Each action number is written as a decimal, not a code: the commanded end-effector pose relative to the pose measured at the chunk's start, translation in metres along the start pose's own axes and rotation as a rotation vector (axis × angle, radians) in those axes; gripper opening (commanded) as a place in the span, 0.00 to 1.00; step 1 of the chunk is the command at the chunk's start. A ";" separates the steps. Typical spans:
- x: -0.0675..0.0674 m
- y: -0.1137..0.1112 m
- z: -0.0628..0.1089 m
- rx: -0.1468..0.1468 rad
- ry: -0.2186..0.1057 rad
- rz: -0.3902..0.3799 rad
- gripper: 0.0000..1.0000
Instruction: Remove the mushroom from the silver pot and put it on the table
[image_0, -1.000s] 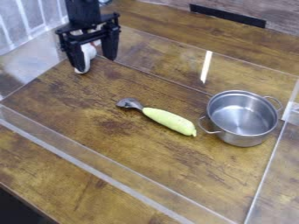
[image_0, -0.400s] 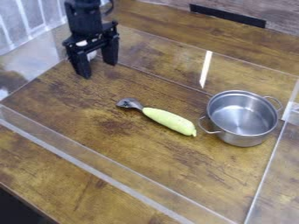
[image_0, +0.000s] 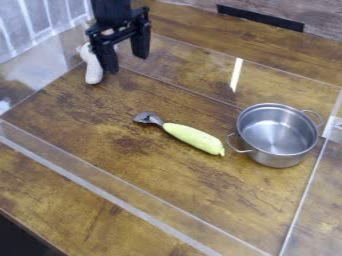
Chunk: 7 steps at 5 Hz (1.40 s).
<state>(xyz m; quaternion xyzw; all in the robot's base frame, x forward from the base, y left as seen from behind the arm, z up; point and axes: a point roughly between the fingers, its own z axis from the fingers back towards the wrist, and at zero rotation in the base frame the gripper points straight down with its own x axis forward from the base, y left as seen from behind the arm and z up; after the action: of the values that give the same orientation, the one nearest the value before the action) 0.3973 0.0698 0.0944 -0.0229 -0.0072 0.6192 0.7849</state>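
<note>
Mushroom (image_0: 92, 65) sits on the desk (image_0: 120, 150), pot (image_0: 278, 133) empty; gripper (image_0: 119, 55) jaws released. Lift clear without nudging it.

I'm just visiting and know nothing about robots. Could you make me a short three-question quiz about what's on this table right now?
1. True or false: the silver pot has the mushroom inside it.
2. What lies between the gripper and the pot?
A) a yellow piece with a grey end
B) a red cup
C) a sponge
3. Fill in: the gripper's jaws are ____.

Key: 1 false, the pot looks empty and the mushroom stands on the table beside the gripper; 2 A; 3 open.
</note>
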 end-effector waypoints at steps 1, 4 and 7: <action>0.014 -0.006 0.028 -0.056 -0.042 0.070 1.00; 0.026 0.002 -0.009 -0.041 -0.061 -0.074 1.00; 0.020 0.005 0.006 -0.063 -0.068 -0.143 1.00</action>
<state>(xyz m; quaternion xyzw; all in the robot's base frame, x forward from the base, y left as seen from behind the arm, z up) 0.3886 0.0863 0.0553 -0.0049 0.0011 0.5610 0.8278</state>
